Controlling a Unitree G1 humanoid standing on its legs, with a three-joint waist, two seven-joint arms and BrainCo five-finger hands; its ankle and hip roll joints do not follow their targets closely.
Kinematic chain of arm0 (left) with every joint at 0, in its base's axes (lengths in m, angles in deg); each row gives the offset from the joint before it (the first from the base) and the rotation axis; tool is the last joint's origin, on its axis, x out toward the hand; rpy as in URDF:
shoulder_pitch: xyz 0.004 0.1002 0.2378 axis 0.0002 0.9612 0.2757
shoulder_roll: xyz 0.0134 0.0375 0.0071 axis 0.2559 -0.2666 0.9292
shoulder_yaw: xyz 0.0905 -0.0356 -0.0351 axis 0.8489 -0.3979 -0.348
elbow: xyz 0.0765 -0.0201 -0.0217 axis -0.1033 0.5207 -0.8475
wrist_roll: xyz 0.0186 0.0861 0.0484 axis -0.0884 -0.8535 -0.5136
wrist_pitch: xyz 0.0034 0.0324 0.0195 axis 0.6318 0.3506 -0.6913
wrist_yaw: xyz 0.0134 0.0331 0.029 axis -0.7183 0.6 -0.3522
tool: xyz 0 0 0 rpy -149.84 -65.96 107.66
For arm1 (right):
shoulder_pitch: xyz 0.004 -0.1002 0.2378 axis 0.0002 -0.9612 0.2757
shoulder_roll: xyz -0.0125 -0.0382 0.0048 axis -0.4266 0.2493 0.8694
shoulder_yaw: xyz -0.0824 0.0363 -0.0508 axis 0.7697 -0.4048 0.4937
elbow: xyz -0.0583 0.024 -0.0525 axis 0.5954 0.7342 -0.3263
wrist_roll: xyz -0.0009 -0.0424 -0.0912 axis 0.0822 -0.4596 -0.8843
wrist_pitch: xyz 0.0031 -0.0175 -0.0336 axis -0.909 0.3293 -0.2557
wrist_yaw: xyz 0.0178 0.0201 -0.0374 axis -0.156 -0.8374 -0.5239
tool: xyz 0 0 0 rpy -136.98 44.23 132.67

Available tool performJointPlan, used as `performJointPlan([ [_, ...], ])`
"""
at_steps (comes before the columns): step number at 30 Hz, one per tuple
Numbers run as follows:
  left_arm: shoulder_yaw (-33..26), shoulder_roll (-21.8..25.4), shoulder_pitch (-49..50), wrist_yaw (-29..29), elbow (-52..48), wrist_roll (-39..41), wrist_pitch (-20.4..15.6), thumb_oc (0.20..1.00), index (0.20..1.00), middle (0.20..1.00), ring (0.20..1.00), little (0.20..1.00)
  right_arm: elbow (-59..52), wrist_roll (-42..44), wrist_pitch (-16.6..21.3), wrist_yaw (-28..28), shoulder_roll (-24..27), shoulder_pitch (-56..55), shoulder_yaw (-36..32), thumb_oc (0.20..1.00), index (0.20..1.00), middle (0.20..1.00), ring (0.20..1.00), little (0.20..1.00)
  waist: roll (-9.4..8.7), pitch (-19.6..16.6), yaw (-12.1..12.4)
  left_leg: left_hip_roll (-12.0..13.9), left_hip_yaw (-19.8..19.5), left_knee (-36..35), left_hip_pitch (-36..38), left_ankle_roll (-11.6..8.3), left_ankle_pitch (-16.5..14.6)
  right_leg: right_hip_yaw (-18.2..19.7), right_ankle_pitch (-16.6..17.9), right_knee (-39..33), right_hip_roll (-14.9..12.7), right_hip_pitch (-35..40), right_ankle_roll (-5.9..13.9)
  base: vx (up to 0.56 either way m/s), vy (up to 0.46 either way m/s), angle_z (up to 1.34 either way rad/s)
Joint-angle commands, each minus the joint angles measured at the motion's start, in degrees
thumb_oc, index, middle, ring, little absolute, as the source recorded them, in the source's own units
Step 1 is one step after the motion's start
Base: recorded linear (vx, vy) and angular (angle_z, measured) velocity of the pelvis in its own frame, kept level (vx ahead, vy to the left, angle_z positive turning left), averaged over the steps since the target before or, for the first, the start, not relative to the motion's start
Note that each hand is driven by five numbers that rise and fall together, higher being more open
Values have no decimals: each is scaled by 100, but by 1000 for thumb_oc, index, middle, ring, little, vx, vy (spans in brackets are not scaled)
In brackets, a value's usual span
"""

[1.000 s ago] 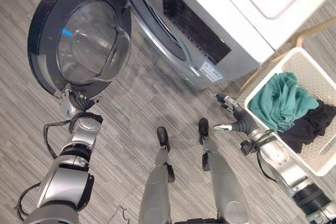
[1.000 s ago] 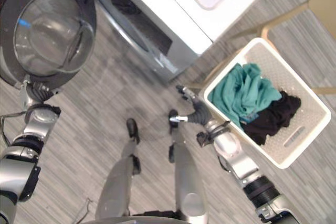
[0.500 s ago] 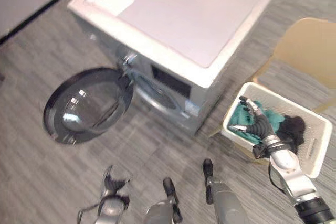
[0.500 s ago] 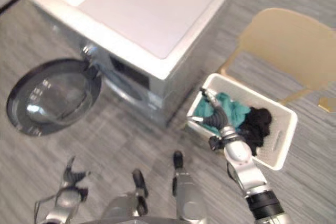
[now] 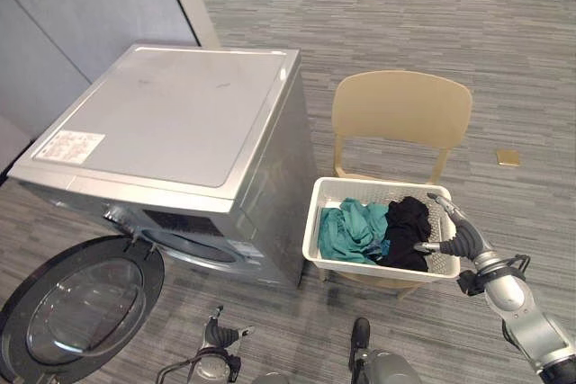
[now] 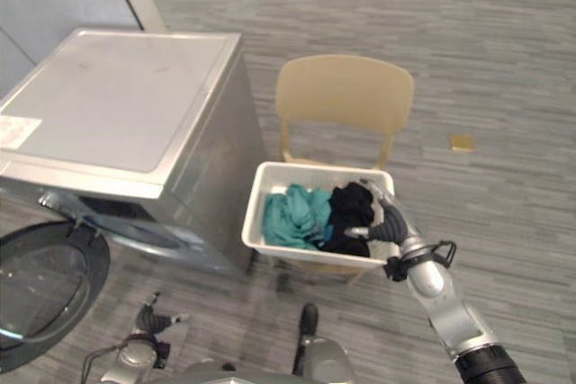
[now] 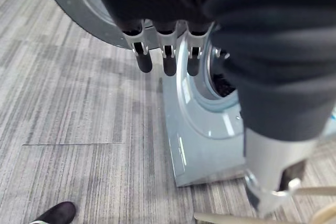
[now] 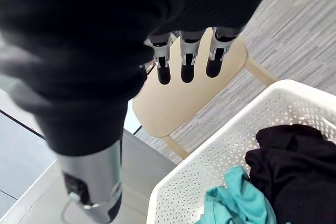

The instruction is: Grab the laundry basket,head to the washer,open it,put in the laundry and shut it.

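White perforated plastic laundry basket, holding teal and black clothes, is sitting on a tan chair beside the silver front-loading washer, round glass door hanging open. Right hand is hovering over the basket's right end, fingers relaxed, grasping nothing. Left hand is hanging low near the washer front, fingers straight and empty.

head eyes: high, downward, sharing washer | wrists: close, probably low, along fingers

You see a white perforated laundry basket holding teal cloth and black cloth. Your washer is silver-grey with a dark-rimmed door; the chair is tan, the floor grey-striped.
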Motion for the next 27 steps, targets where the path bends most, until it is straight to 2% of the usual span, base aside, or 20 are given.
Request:
performJointPlan([
  [1,36,137,-25,44,-154,-71,-131,1000,1000,1000,1000,1000,30,-256,75,-129,54,404,97,1000,1000,1000,1000,1000,-176,323,232,-229,-149,-126,-241,262,-200,369,-521,67,-87,536,466,74,21,-43],
  [2,84,158,-24,44,-144,-48,-151,1000,1000,1000,1000,1000,252,-358,34,-182,111,610,305,1000,1000,1000,1000,1000,-181,382,390,-294,-497,-478,-521,197,93,516,-542,31,-14,614,485,75,14,-51],
  [3,118,167,-19,37,-143,-32,-148,1000,1000,1000,1000,1000,326,-379,23,-214,114,708,392,1000,1000,1000,1000,1000,-172,413,471,-324,-668,-599,-634,162,230,608,-561,35,36,652,486,69,13,-49],
  [5,95,199,5,7,-123,-18,-140,1000,1000,1000,1000,1000,505,-451,2,-218,113,867,557,1000,1000,1000,1000,1000,-143,391,539,-349,-802,-911,-552,152,342,693,-592,42,110,659,497,104,25,-56],
  [10,30,277,24,7,161,-65,-81,1000,1000,1000,1000,1000,764,-804,-71,-182,198,1263,989,1000,1000,1000,1000,1000,-99,386,632,-402,-737,-1140,-235,245,259,777,-645,102,78,713,514,131,113,-56],
  [18,21,470,-120,99,226,-38,-113,1000,1000,1000,1000,1000,1310,-1097,-140,-271,145,2127,1657,1000,1000,1000,1000,1000,-157,581,812,-522,-696,-1043,-512,396,147,914,-577,291,-13,288,538,7,77,5],
  [20,54,579,-241,173,218,-1,-161,1000,1000,1000,1000,1000,1845,-1217,-224,-346,-6,2659,2026,1000,1000,1000,1000,1000,-182,703,929,-590,-707,-1016,-782,433,138,916,-480,322,-57,-15,569,-16,82,14],
  [27,173,690,-421,268,130,94,-239,1000,1000,1000,1000,1000,2787,-1408,-374,-505,-393,3624,2637,1000,1000,1000,1000,1000,-211,916,1144,-672,-795,-1006,-1162,461,192,917,-355,273,-85,-350,616,-11,27,7],
])
